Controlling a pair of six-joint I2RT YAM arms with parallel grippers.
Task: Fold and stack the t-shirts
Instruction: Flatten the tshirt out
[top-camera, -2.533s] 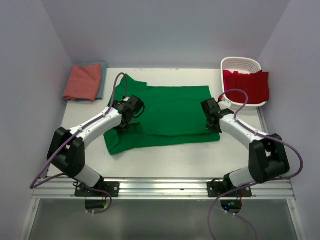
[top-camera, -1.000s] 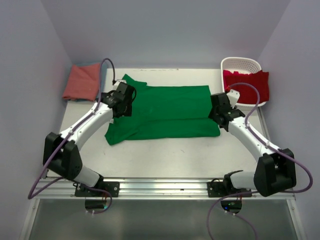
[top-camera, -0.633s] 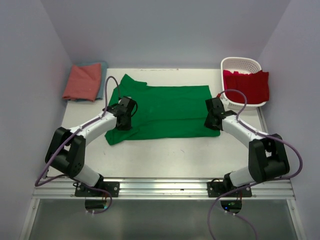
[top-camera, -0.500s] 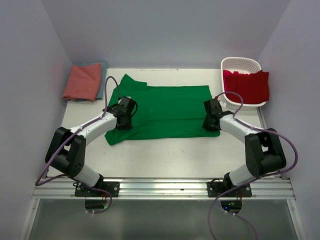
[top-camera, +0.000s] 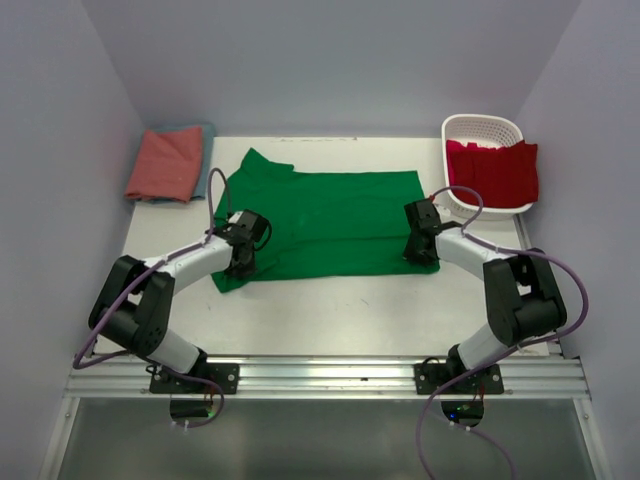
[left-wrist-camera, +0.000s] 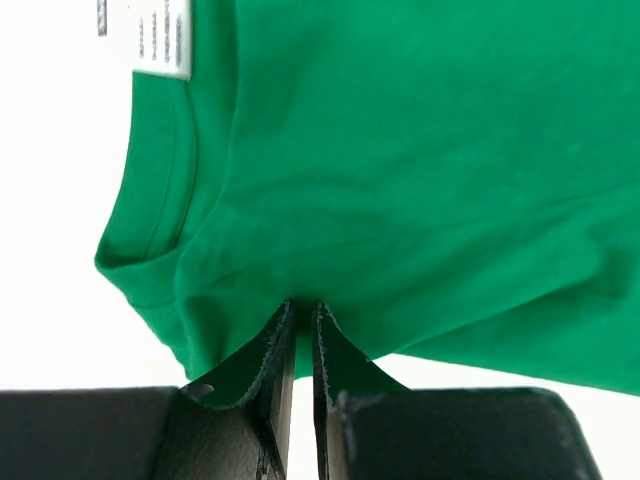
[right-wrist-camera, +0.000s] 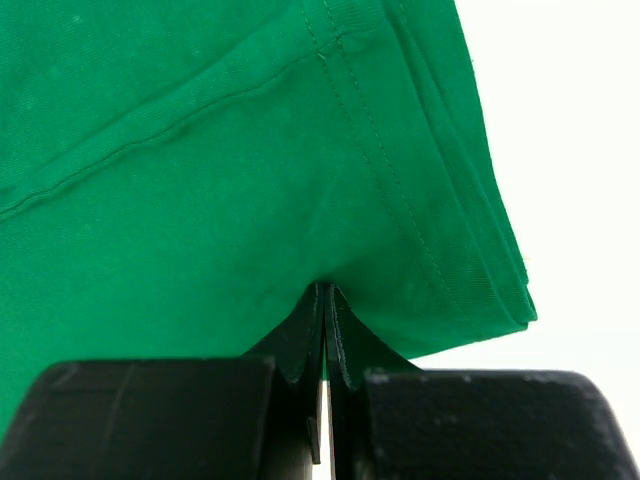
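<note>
The bright green t-shirt lies partly folded across the middle of the table. My left gripper is low over its near-left edge, close to the collar and a white label; its jaws are slightly parted over the green cloth. My right gripper is shut on the shirt's near-right hemmed corner. The red t-shirt hangs over the white basket. The salmon-pink t-shirt lies folded at the far left on the teal-blue one, of which only an edge shows.
The white lattice basket stands at the far right corner. Grey walls close in the table on the left, back and right. A metal rail runs along the near edge.
Both grippers have come down at the near edge of the green shirt. The shirt's near strip now lies flatter and wider.
</note>
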